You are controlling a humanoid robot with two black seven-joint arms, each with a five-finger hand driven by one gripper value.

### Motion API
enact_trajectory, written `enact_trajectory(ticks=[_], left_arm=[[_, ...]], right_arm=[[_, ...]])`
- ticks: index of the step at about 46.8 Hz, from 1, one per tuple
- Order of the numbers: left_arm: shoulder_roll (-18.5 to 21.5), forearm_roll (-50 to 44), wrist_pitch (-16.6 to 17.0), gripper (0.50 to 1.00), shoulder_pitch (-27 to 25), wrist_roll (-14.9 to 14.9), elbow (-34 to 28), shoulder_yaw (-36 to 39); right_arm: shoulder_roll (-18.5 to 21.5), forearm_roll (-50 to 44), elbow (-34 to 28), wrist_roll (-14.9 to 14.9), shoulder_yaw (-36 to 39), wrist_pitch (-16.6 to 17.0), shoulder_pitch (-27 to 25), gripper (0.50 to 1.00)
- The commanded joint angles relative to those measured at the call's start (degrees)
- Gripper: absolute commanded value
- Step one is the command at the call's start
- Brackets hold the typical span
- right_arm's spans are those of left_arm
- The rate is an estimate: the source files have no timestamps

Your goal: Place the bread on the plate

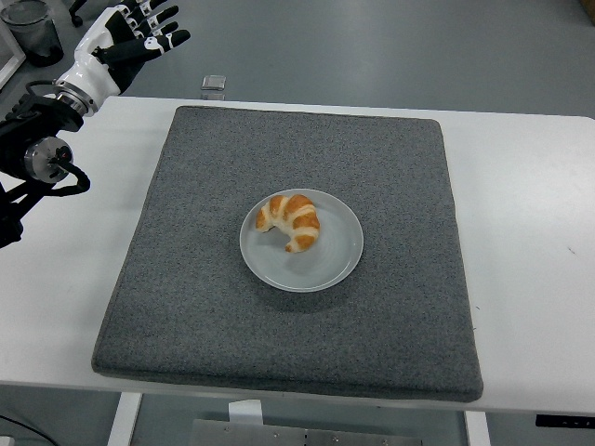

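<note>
A golden croissant (291, 221) lies on a round grey plate (327, 263) in the middle of a dark grey mat (186, 279). My left hand (139, 32) is raised at the far upper left, beyond the table's back left corner, far from the plate. Its fingers are spread and hold nothing. The right arm is out of view.
The mat covers most of the white table (530, 232). A small clear object (214, 85) sits at the table's far edge behind the mat. A dark bin (33, 28) stands on the floor at the upper left.
</note>
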Motion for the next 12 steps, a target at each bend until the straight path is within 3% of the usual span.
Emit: enact_trajectory(ticks=[1,8,12], left_arm=[[0.0,-0.6,-0.9,0.988,0.1,0.3,0.5,0.2],[-0.1,-0.6,-1.1,0.988,0.6,0.3,0.5,0.3],[-0.2,-0.6,-1.1,0.988,0.7,0.2,0.5,0.4]], right_arm=[[0.0,0.0,0.0,0.0,0.0,-0.1,0.0,0.938],[0.0,0.0,0.0,0.0,0.0,-0.2,0.0,0.938],[0.0,0.0,0.0,0.0,-0.1,-1.8,0.0,0.938]])
